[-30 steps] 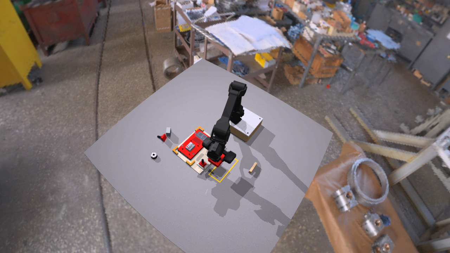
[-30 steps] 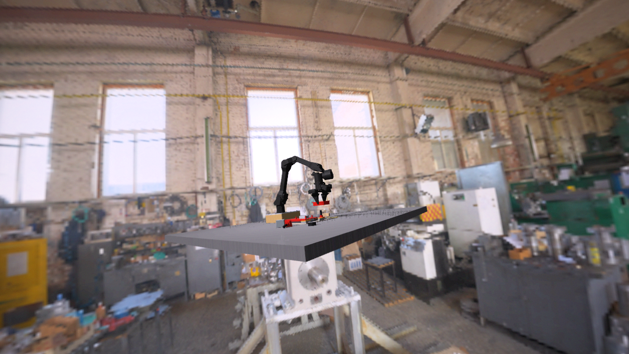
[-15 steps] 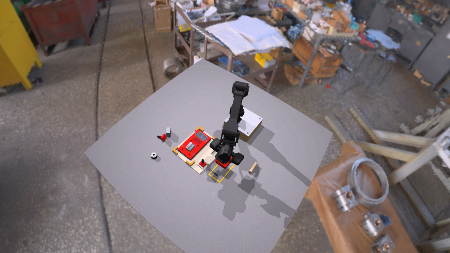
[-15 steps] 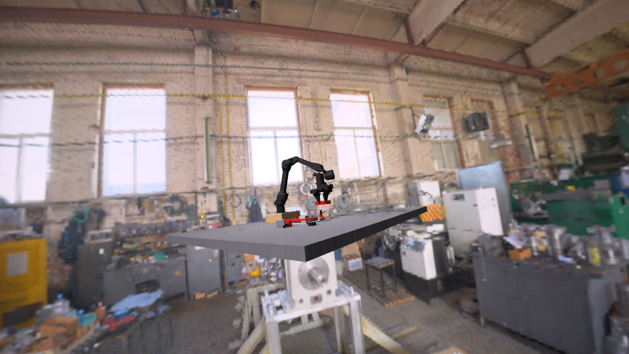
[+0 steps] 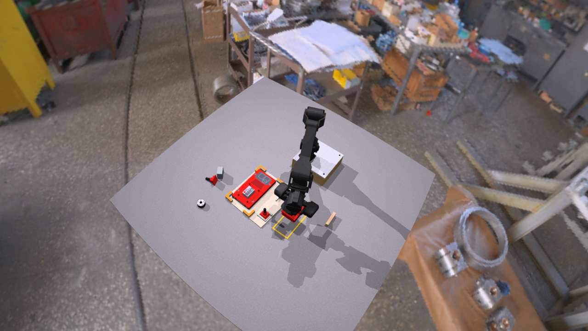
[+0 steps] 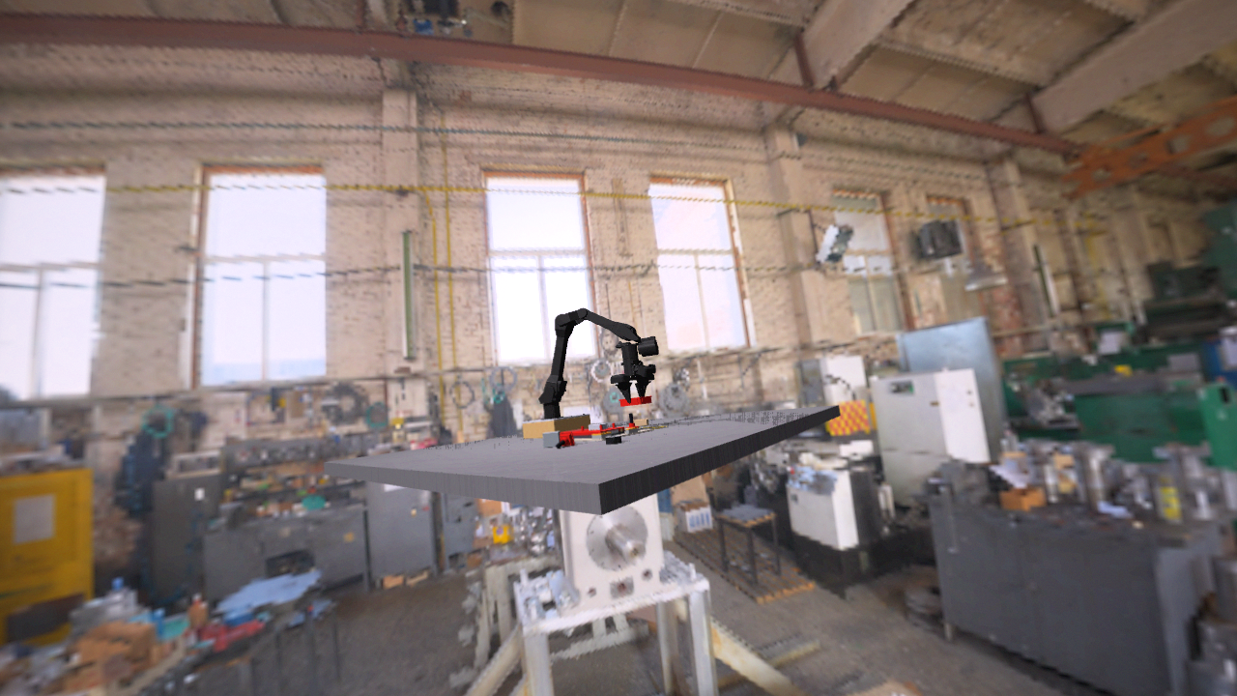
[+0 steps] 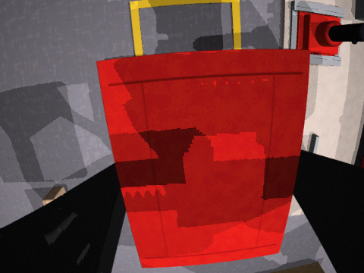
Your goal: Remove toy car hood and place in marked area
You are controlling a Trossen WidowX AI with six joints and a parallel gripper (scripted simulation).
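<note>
Brick walls and tall windows are rising behind my gray surface [image 5: 172, 214] [image 6: 519, 472], with benches and machinery crowding the workshop around it. I am carrying the red hood [image 5: 290, 215] [image 6: 635, 400] [image 7: 212, 114] in the air, and my end effector [image 5: 294, 205] [image 6: 635, 397] [image 7: 206, 164] is clamping it by its 2 long sides. Below it, the yellow outline [image 5: 279, 232] [image 7: 236, 26] is showing partly, its far end sticking out past the hood in the wrist view.

I am judging this as the transfer step, nearly over: the hood is off the toy car [image 5: 251, 196] [image 6: 596, 431] and the placing is still waiting. Next I am wanting a small correction along the outline, toward the end I can see, then a level descent, a release and a straight lift away.

To one side, the beige board [image 5: 260, 222] [image 7: 329, 98] is lying close, with a black-knobbed red piece [image 5: 265, 214] [image 7: 320, 34] standing on it; I am reckoning a finger could catch that while opening. On the other side, a small wooden block [image 5: 330, 219] [image 7: 54, 196] is resting apart from the outline. Well apart, beyond the car, a gray block [image 5: 219, 172] [image 6: 551, 439] and a small wheel [image 5: 200, 203] are posing no obstacle.
</note>
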